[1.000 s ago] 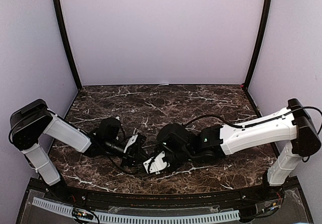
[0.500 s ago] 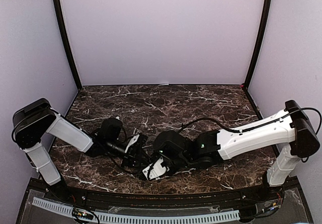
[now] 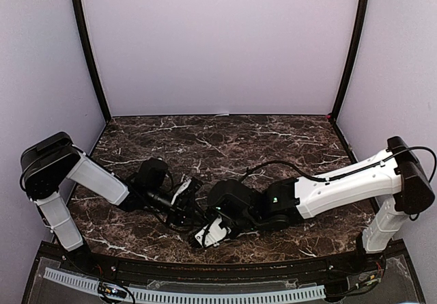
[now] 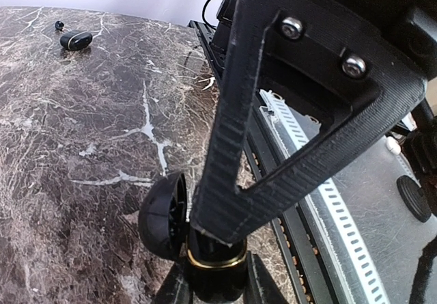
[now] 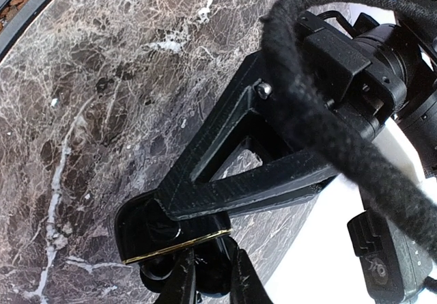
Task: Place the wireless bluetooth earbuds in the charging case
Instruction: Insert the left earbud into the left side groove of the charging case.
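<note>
A black charging case [image 4: 217,287] with a gold rim is pinched between my left gripper's [image 4: 218,271] shut jaws, its lid [image 4: 160,215] swung open to the left. My right gripper's finger [image 4: 232,147] reaches down with its tip at the case's mouth. In the right wrist view, my right gripper [image 5: 210,266] is shut on a small glossy black piece that looks like an earbud [image 5: 213,280], right against the gold-rimmed case [image 5: 147,232]. The left finger [image 5: 239,188] crosses over the case. From above, the left gripper [image 3: 190,212] and right gripper [image 3: 202,230] meet near the table's front.
A second black case [image 4: 75,39] lies farther off on the marble with a loose black earbud [image 4: 59,24] beside it. The black rail and white slotted strip [image 4: 321,181] run along the table's near edge, close to the grippers. A thick cable [image 5: 341,113] hangs across the right wrist view.
The right arm has turned its gripper a little in place. The left arm shifted slightly right. Both grips are unchanged.
</note>
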